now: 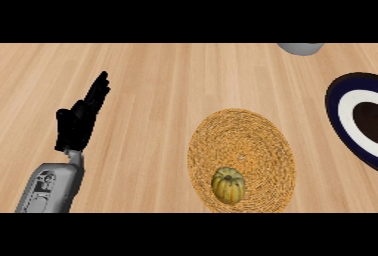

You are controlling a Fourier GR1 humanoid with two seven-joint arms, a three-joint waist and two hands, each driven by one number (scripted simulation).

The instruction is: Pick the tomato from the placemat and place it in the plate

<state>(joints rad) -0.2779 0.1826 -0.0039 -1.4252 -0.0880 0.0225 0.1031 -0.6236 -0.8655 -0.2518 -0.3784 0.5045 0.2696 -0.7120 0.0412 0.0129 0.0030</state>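
A ribbed green-yellow tomato (228,185) sits low on the round woven straw placemat (241,145), lower centre. The dark-blue-and-white plate (341,112) lies at the right edge. At left, the left robot hand (80,120) rests open, fingers straight, above the wooden table (162,85).

Tomato (228,185): ribbed, yellow-green with orange streaks, resting on the near part of the round woven placemat (244,145), well to the right of the left robot hand (80,121) and nearer the viewer. Plate (353,116): dark blue rim, white ring, dark centre, cut off by the right edge, far right of that robot hand, beyond the placemat.
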